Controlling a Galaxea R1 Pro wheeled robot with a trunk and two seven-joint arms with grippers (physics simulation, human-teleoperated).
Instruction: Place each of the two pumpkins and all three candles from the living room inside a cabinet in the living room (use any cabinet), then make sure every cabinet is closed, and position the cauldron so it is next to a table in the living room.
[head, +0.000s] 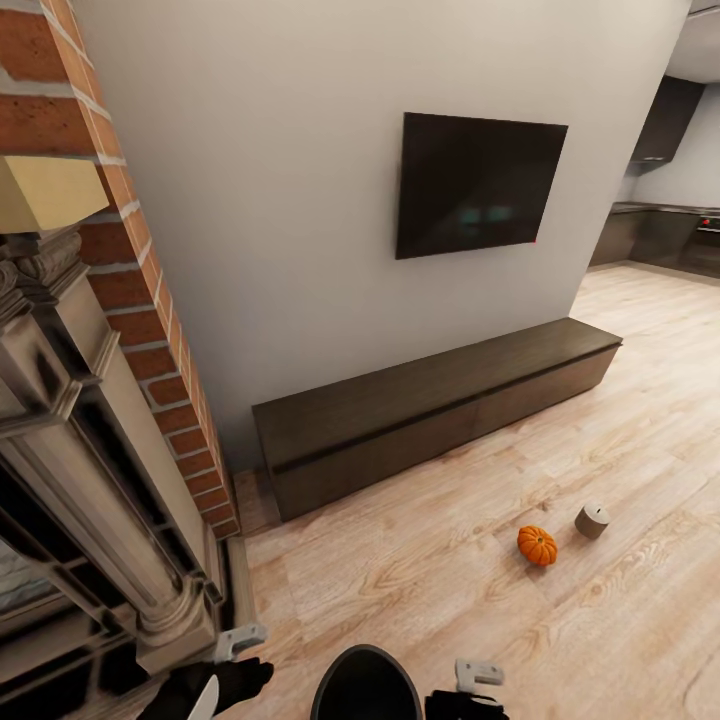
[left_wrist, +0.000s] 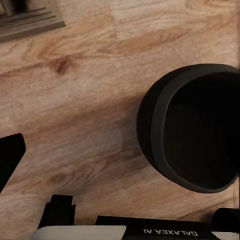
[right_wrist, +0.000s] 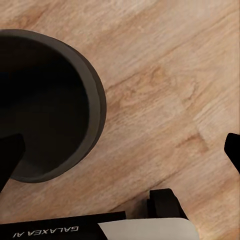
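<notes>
The long dark-brown cabinet (head: 430, 410) stands shut against the grey wall. On the floor in front of its right half lie one orange pumpkin (head: 537, 545) and, just right of it, one pale candle (head: 592, 520). The black cauldron (head: 365, 685) stands on the floor right below me, its wide mouth (left_wrist: 197, 130) (right_wrist: 40, 105) facing up. My left gripper (head: 225, 668) hangs open to its left and my right gripper (head: 470, 692) open to its right. Neither touches the cauldron. The other pumpkin and candles are out of view.
A brick fireplace with a carved stone surround (head: 100, 450) stands close on my left. A dark TV (head: 475, 185) hangs on the wall above the cabinet. Grey kitchen units (head: 660, 235) show far right. Wood floor (head: 620, 620) stretches to the right.
</notes>
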